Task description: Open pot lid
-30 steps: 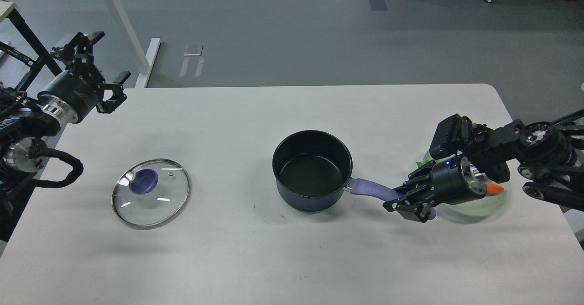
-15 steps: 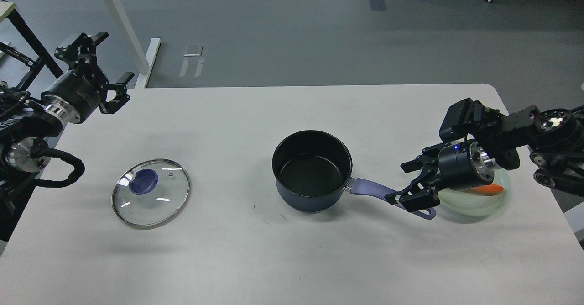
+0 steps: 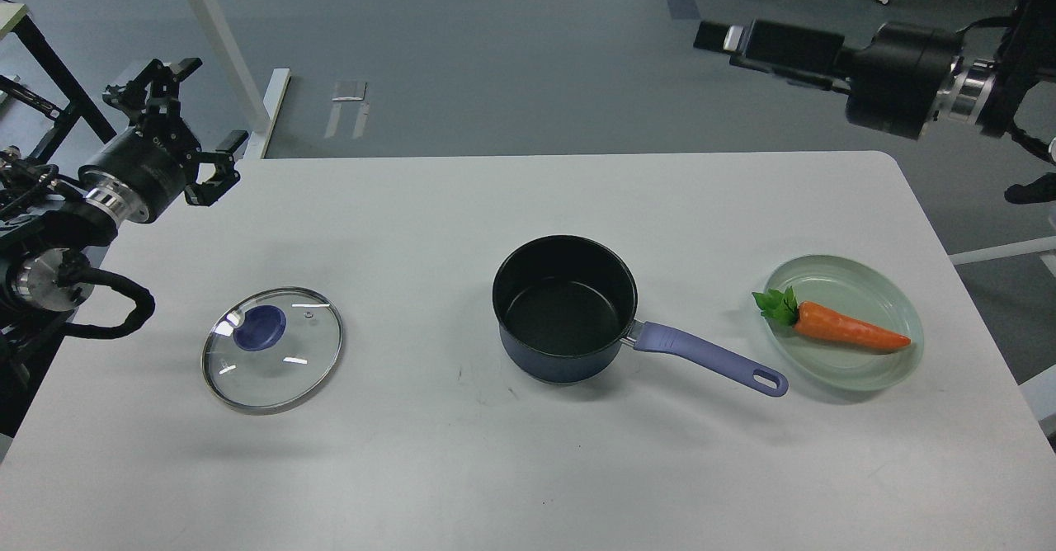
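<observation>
The dark pot (image 3: pixel 564 310) with a purple handle (image 3: pixel 702 358) stands uncovered at the middle of the white table (image 3: pixel 495 468). Its glass lid (image 3: pixel 273 350) with a blue knob (image 3: pixel 259 327) lies flat on the table to the left, apart from the pot. My left gripper (image 3: pixel 194 110) is open and empty, raised over the table's far left corner, well away from the lid. My right arm's far end (image 3: pixel 775 42) is raised high beyond the table's far right edge; its fingers cannot be told apart.
A pale green plate (image 3: pixel 825 267) with an orange carrot (image 3: pixel 850 330) sits right of the pot handle. A white table leg (image 3: pixel 223 48) stands on the floor behind the left corner.
My right gripper has opened off the pot handle and lifted up and back, far from the table. The plate and carrot now show fully. The left gripper has barely shifted.
</observation>
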{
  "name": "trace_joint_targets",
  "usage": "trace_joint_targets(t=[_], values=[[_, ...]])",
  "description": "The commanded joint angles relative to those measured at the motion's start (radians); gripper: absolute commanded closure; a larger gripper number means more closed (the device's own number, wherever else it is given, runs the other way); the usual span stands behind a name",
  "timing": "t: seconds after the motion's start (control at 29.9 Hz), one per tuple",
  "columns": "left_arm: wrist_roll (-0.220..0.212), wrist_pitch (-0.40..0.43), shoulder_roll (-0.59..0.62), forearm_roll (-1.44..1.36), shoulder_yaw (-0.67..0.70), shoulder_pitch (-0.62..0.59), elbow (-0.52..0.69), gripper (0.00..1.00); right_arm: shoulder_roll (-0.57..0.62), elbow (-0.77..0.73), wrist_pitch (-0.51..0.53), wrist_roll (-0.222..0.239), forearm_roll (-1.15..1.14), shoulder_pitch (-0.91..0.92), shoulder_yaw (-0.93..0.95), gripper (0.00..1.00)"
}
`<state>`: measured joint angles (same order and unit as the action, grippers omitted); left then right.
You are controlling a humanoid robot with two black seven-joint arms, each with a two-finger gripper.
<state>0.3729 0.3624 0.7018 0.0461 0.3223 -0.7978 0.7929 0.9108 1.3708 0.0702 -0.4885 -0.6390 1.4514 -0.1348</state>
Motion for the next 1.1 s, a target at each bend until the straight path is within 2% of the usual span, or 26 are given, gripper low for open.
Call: trace_joint_targets(t=[0.0, 0.17, 0.33, 0.4, 0.53, 0.6, 0.77, 1.07], values=[[0.015, -0.017, -0.011, 0.001, 0.004, 0.0, 0.0, 0.01, -0.041, -0.068, -0.088, 0.0, 0.249, -0.055, 0.029, 0.02], [0.009, -0.057, -0.047, -0.002, 0.009, 0.008, -0.004, 0.01, -0.137, -0.205, -0.104, 0.0, 0.505, -0.212, 0.159, 0.02], [-0.006, -0.046, -0.105, -0.002, 0.044, 0.032, -0.015, 0.01, -0.306, -0.384, -0.084, 0.0, 0.668, -0.408, 0.368, 0.01], [-0.029, -0.043, -0.126, -0.002, 0.086, 0.061, -0.017, 0.01, -0.374, -0.447, -0.053, 0.0, 0.708, -0.468, 0.434, 0.01], [-0.106, -0.016, -0.166, -0.002, 0.182, 0.103, -0.029, 0.01, -0.499, -0.582, 0.063, 0.0, 0.746, -0.546, 0.515, 0.01], [-0.127, 0.007, -0.171, -0.002, 0.202, 0.114, -0.035, 0.01, -0.536, -0.637, 0.121, 0.0, 0.765, -0.556, 0.529, 0.01], [-0.141, 0.046, -0.17, -0.002, 0.205, 0.117, -0.035, 0.01, -0.596, -0.707, 0.23, 0.0, 0.786, -0.559, 0.518, 0.01], [-0.14, 0.066, -0.163, -0.002, 0.205, 0.143, -0.035, 0.01, -0.636, -0.699, 0.223, 0.0, 0.742, -0.582, 0.506, 0.0]])
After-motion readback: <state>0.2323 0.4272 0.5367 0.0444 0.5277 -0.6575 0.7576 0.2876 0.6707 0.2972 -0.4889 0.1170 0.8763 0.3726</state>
